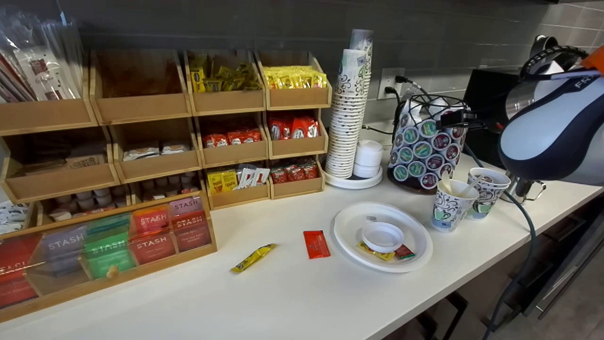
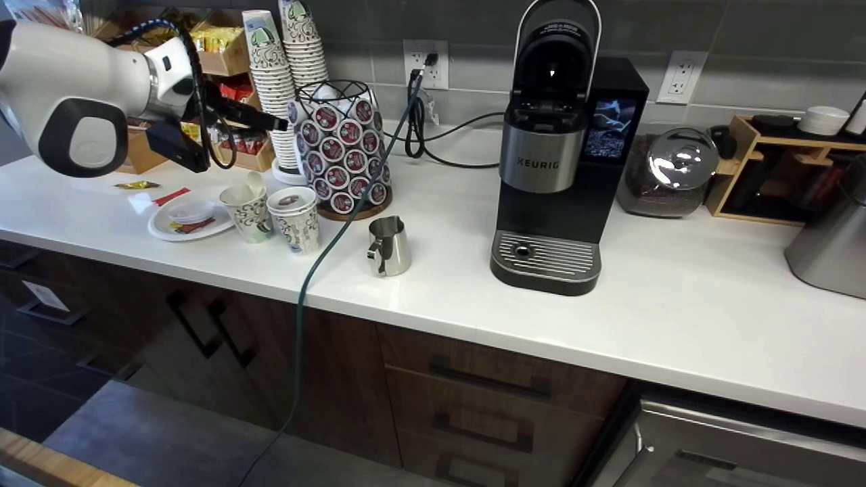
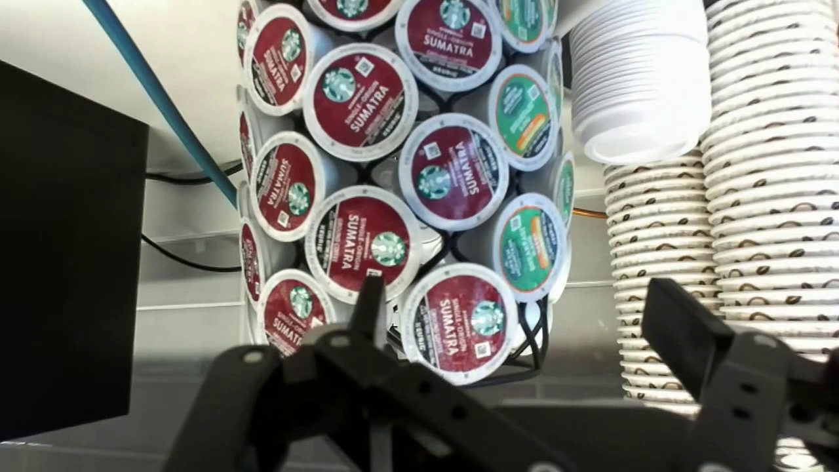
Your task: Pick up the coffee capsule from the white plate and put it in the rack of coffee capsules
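Note:
The rack of coffee capsules [image 1: 409, 185] stands upright on the counter and is dotted with red, teal and green pods. It also shows in an exterior view [image 2: 376, 207]. In the wrist view its pods fill the middle, with a red Sumatra pod [image 3: 461, 324] nearest the wire rim. My gripper [image 3: 518, 288] is open and empty, its fingers spread wide close to the rack's upper part. The gripper also shows in both exterior views [image 1: 455, 119] [image 2: 240, 143]. The white plate [image 1: 348, 229] holds a white dish [image 1: 383, 236] and packets. No capsule is visible on it; I cannot tell which pod is the task's.
Tall paper cup stacks [image 1: 347, 123] and white bowls [image 3: 639, 85] stand beside the rack. Cups with stirrers [image 1: 453, 208], a metal pitcher [image 2: 390, 247] and a green cord [image 2: 325, 253] are in front. The coffee machine [image 2: 541, 155] and wooden shelves [image 1: 226, 101] flank it.

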